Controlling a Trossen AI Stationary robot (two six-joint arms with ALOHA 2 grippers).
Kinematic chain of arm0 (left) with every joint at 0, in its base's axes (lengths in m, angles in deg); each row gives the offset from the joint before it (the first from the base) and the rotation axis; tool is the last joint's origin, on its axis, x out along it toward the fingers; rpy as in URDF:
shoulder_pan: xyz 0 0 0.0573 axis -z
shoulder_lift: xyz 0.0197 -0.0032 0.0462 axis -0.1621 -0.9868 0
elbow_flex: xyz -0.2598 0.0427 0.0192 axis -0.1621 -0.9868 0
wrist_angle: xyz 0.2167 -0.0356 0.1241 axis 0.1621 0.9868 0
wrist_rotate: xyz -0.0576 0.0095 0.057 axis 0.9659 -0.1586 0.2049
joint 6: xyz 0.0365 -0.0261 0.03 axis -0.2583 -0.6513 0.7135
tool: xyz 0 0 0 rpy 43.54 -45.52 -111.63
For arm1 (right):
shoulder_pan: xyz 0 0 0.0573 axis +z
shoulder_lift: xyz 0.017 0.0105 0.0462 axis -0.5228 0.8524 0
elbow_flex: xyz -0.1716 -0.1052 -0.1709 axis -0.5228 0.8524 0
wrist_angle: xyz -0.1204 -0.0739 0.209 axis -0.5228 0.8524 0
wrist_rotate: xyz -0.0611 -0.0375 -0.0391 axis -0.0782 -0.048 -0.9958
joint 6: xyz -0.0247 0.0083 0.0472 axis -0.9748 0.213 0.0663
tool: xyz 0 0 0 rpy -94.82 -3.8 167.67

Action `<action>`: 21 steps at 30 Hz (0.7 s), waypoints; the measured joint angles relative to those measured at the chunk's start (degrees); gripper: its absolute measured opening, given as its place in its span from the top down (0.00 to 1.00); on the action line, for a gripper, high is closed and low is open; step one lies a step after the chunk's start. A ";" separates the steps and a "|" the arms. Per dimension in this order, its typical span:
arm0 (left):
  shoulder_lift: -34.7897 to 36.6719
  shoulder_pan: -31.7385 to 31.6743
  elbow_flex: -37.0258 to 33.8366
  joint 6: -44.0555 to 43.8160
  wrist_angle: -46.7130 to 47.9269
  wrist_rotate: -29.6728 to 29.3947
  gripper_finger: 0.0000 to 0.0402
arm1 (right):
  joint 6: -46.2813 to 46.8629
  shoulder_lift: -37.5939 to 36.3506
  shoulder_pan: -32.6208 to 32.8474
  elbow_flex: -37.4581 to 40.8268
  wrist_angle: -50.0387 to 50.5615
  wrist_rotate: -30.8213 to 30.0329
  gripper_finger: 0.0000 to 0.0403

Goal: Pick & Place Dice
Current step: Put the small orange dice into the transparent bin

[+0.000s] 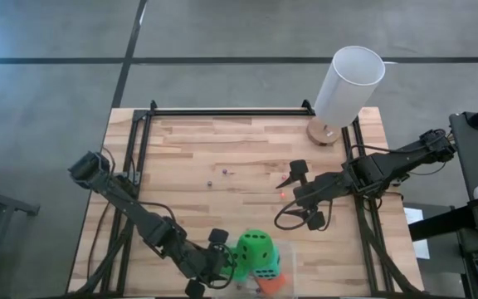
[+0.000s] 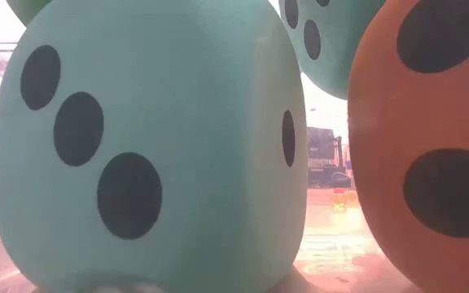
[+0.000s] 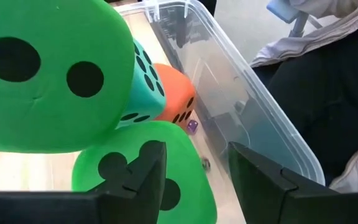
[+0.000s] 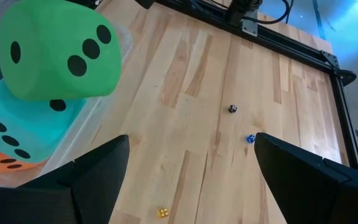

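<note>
My left gripper (image 3: 194, 174) sat at table's near edge, jaws part-open w/ nothing between, beside the clear bin (image 3: 272, 124) where the dice (image 1: 260, 253) were piled. Right gripper (image 4: 191, 165) wide, idle mid-table.

Green dice (image 4: 58, 50): bright green w/ black pips. Second green dice (image 3: 148, 180): same green, black pips. Teal dice (image 2: 149, 146): pale teal, black pips, three in diagonal row. Orange dice (image 2: 430, 138): orange-red, black pips. Bin (image 3: 241, 106): clear plastic. Table (image 1: 239, 199): light wood planks, black frame. Cylinder (image 1: 348, 85): white. Tiny dice on table: blue (image 4: 250, 139), black (image 4: 232, 109), yellow (image 4: 162, 213).
</note>
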 joint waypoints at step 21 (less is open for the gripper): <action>10.79 -0.22 -2.89 2.40 10.38 -18.74 0.54 | 0.81 0.00 0.00 -0.02 -0.09 0.04 0.15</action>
